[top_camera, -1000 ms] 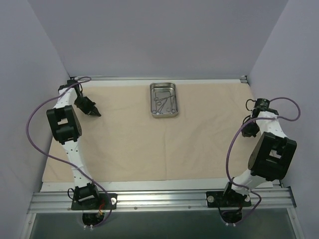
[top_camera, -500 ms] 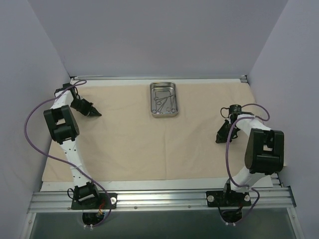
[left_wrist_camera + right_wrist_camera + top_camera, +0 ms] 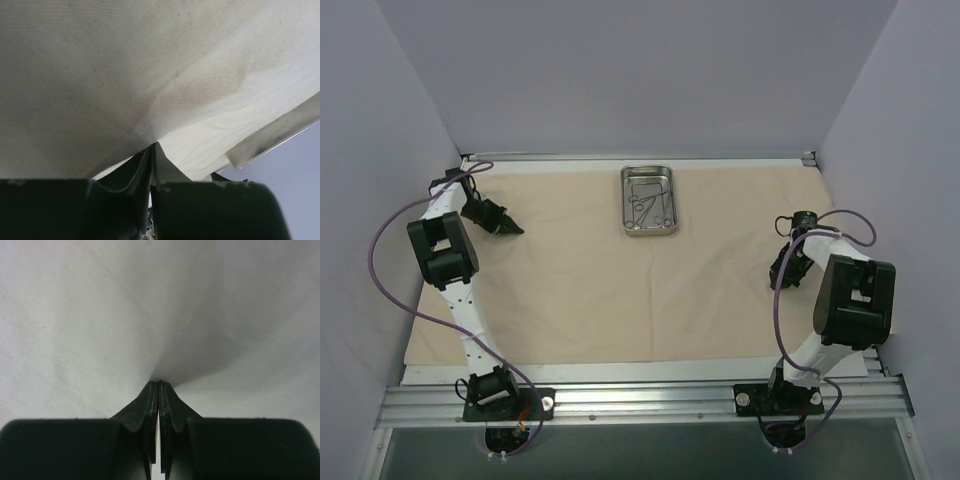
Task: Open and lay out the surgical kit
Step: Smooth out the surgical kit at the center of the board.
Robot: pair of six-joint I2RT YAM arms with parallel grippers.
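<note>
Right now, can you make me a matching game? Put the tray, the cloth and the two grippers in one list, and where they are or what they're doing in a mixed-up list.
Things:
1. steel tray
2. beige cloth wrap
3. left gripper
4. right gripper

Places and states:
A. shut, pinching the cloth near the right side
B. spread out wide, with the tray sitting on it
C. far middle, with metal instruments inside
D. shut, pinching the cloth near the far left corner

Pairs: 1-C, 2-B, 3-D, 4-A

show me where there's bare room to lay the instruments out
The cloth wrap is bare across its middle and near half, between left gripper and right gripper, nearer than the steel tray. Crowded only inside the tray, where the forceps lie.
</note>
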